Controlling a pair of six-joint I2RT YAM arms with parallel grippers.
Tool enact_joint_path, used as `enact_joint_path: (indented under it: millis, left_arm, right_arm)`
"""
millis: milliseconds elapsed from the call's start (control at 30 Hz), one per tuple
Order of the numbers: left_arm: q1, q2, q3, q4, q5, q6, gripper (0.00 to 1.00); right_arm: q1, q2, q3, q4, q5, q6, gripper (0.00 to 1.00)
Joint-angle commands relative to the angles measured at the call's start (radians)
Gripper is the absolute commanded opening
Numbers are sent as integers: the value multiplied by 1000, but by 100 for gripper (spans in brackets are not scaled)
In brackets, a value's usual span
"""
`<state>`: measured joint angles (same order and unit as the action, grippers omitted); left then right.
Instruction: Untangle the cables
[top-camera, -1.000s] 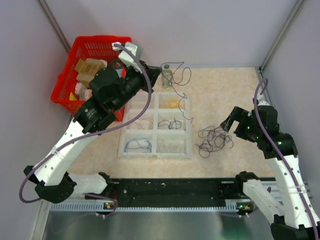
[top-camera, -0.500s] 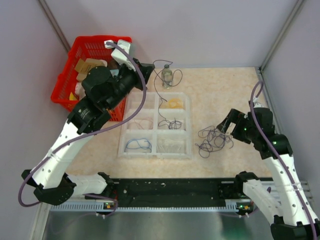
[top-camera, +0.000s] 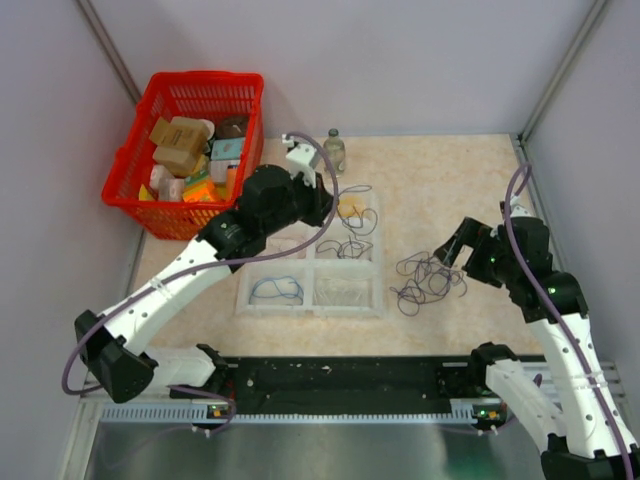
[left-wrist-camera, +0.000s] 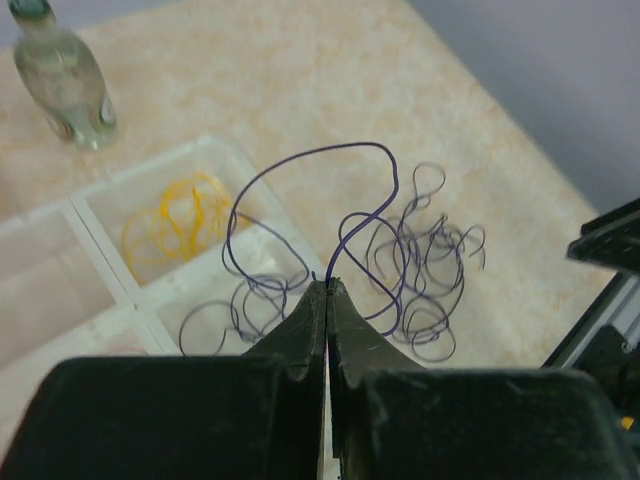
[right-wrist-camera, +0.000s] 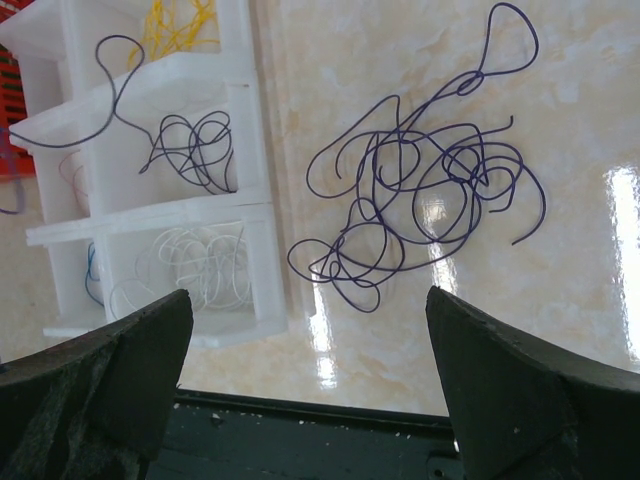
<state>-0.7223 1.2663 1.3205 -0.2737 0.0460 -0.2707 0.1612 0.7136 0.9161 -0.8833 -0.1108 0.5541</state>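
Note:
The bunch of dark purple cables (top-camera: 428, 280) lies on the table right of the white compartment tray (top-camera: 380, 295); it also shows in the right wrist view (right-wrist-camera: 420, 200) and the left wrist view (left-wrist-camera: 420, 270). My left gripper (top-camera: 328, 208) hangs over the tray's back right part, shut (left-wrist-camera: 328, 285) on one purple cable (left-wrist-camera: 330, 150) that loops up in front of it. My right gripper (top-camera: 455, 245) is open and empty (right-wrist-camera: 308, 293), held high above the bunch's right edge. The tray compartments hold yellow (top-camera: 350, 207), purple (top-camera: 345, 247), blue (top-camera: 275, 290) and white (top-camera: 335, 290) cables.
A red basket (top-camera: 205, 78) full of small boxes stands at the back left. A small glass bottle (top-camera: 335, 152) stands behind the tray, also in the left wrist view (left-wrist-camera: 62, 85). A black rail (top-camera: 340, 375) runs along the near edge. Walls close in the back and sides.
My left arm swung from beside the basket and bottle down and right to over the tray, carrying the purple cable. My right gripper barely moved.

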Motion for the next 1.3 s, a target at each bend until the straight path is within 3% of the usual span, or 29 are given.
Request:
enact_joint_path:
  millis: [0,167,433,667,1033,1267]
  left_arm:
    - [4,-11,-148,70,29,-81,0]
    - [4,-54,-268,85,-14,-114,0]
    - [1,-195,-310,-5,-112,-111,0]
    - [0,-265,-296,-52,35,-208,0]
    - [-2,-170,-251,-1,84,-306,0]
    - [6,36,-136,-85,-7,-393,0]
  right_arm:
    - [4,-16,-6,21,5,4,99]
    - [4,-19,-19,20,-1,6,99]
    - [3,-39,-28,14,-4,9,99]
    - [6,-39,-34,14,-18,15,99]
    - [3,-69,-42,-2,-10,18,99]
    - [4,-62,-43,1,-12,20,99]
